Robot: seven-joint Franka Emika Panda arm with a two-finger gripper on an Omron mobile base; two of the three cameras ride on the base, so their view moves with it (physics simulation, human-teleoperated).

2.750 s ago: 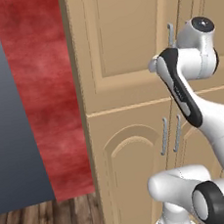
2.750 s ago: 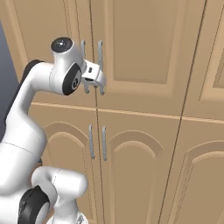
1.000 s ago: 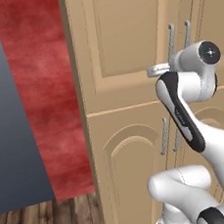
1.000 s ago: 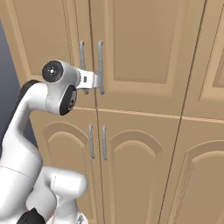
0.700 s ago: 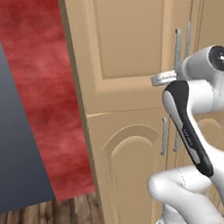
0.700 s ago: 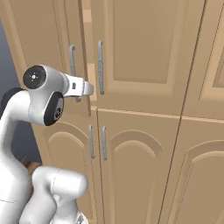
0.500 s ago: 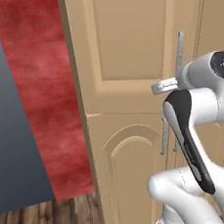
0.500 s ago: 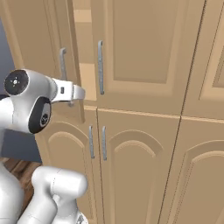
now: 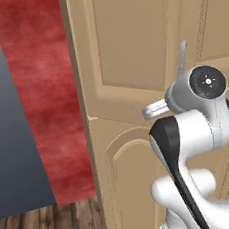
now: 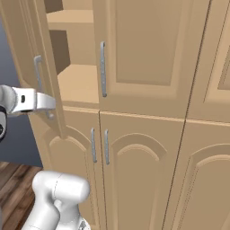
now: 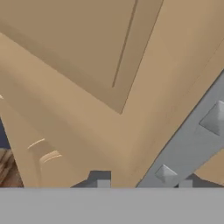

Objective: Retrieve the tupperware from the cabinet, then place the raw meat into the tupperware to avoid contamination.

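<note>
We have the upper left door (image 10: 42, 67) of the cabinet (image 10: 148, 67) swung well out, its silver bar handle (image 10: 39, 76) standing at 9 o'clock in the right base view with our pincer (image 10: 48, 105) reaching across to it. In the hand view that handle (image 11: 192, 140) runs as a broad grey bar from 3 o'clock down to 6 o'clock, meeting only the right-hand one of the two dark fingertips (image 11: 99, 178) at the bottom edge. We judge the pincer to be hooked on or clasped about the bar, but whether it is pinched tight or spread we cannot tell: the tips are nearly hidden.

Behind the opened door, tan shelves (image 10: 78, 83) show at 11 o'clock in the right base view. The part of them we can see is bare; the tupperware is not visible there, and much of the interior lies out of sight. The neighbouring upper door (image 10: 139, 54) and the arched lower doors (image 10: 134, 175) are closed. In the left base view the arm's white wrist (image 9: 199, 89) sits at 3 o'clock against the door face.

By our reckoning the task is in its first stage: the cabinet is opening, while finding and lifting out the tupperware, then putting the raw meat into it, are all still to do.
</note>
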